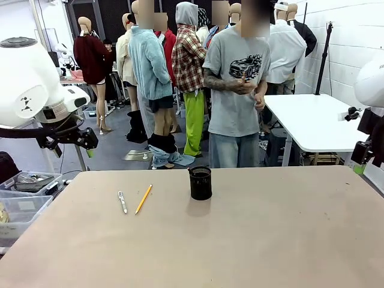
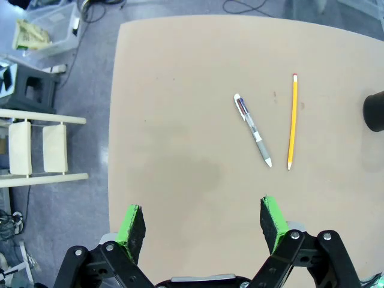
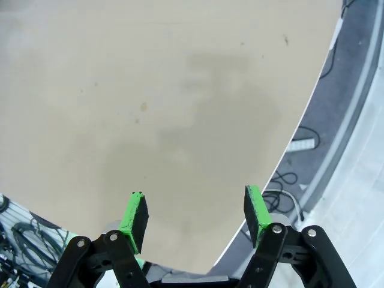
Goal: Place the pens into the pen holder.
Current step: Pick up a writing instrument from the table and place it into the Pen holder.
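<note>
Hanging wide open and empty: left hand (image 2: pixel 201 207), right hand (image 3: pixel 194 193).

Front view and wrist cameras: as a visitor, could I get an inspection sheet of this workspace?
Surface: tan table, faint darker patches.
Job's things: yellow pencil and silver pen lie apart, side by side, left of the upright black pen holder; neither is in it.
Clutter: plastic bins beside the table's left edge.
Grippers: left gripper and right gripper open, empty, above the table.
Cables: loose cables on the floor past the table's edge.
Surroundings: person standing at the far side; white table behind.
</note>
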Available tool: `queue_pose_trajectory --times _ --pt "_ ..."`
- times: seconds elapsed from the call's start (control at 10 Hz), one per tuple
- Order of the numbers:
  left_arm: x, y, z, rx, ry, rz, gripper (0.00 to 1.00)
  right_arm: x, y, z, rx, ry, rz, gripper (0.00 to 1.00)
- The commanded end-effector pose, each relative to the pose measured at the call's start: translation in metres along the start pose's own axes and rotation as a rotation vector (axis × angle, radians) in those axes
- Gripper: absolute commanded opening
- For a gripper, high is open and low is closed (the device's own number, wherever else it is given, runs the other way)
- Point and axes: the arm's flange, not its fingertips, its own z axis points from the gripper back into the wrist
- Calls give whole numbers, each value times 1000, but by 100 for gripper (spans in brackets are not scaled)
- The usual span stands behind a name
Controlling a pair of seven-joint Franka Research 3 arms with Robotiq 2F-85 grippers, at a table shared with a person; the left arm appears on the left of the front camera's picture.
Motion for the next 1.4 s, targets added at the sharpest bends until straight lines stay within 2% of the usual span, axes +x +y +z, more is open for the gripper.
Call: queue_pose_trajectory --times 0.0,0.1,0.2,0.3,0.4,0.6,1.0,1.3 --pt "-18 16 6 -102 -27 130 100 -2 -1 -4 -22 -5 19 80" --pt "-22 12 -9 -135 45 204 100 -2 -1 -4 -22 -5 19 80" --pt "-5 8 -36 -176 92 228 100 -2 -1 -4 -22 -5 19 80" --pt "13 -3 -57 -188 159 334 100 -2 -1 -4 -22 -5 19 80" --pt "24 -14 -76 -180 217 368 100 -2 -1 -4 -22 -5 19 80" --pt "31 -44 -122 -139 355 356 100 -2 -1 -4 -22 -5 19 80" --pt "28 -78 -177 -39 392 355 100 -2 -1 -4 -22 -5 19 80" --pt "20 -75 -212 -8 409 382 100 -2 -1 -4 -22 -5 19 80"
